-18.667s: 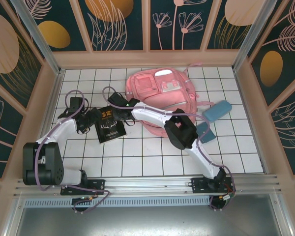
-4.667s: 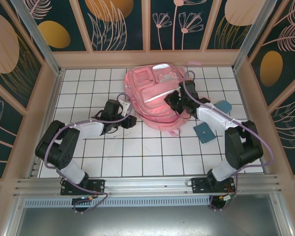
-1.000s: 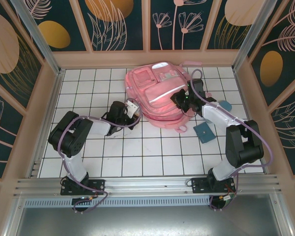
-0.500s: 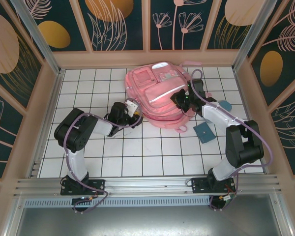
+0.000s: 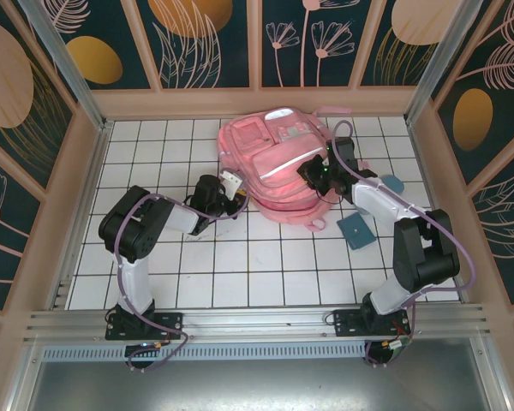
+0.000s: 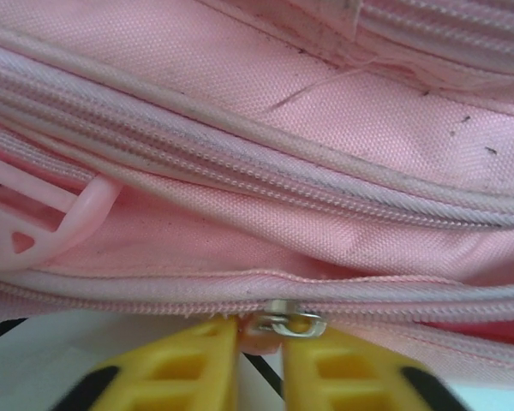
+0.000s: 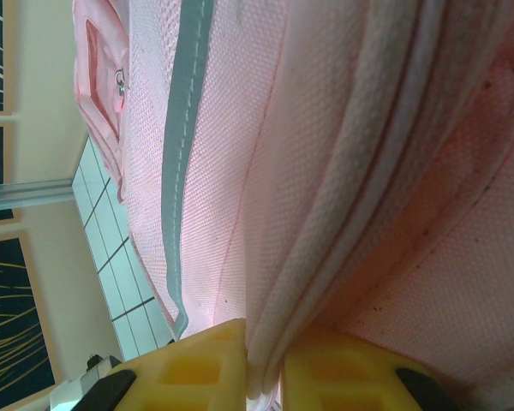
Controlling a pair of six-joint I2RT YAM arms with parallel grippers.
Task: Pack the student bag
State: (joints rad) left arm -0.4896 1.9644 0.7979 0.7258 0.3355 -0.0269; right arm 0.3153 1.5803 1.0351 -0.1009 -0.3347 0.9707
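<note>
Near right, a flat teal pad [image 5: 356, 229] and a blue pencil case [image 5: 391, 182] lie on the white tiles [image 5: 240, 265] outside the large pink fabric student bag [image 5: 270, 158], which sits far centre, so we judge packing unfinished. The left gripper [image 6: 261, 341] pinches its small metal zip slider [image 6: 283, 324], and the right gripper [image 7: 264, 347] clamps its piped seam [image 7: 343, 231]. We read no brand or writing.

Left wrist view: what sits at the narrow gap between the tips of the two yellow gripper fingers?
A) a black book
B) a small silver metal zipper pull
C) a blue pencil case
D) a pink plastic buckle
B: the small silver metal zipper pull on the large pink fabric backpack sits right at the tips of the left gripper, between its yellow fingers.
</note>
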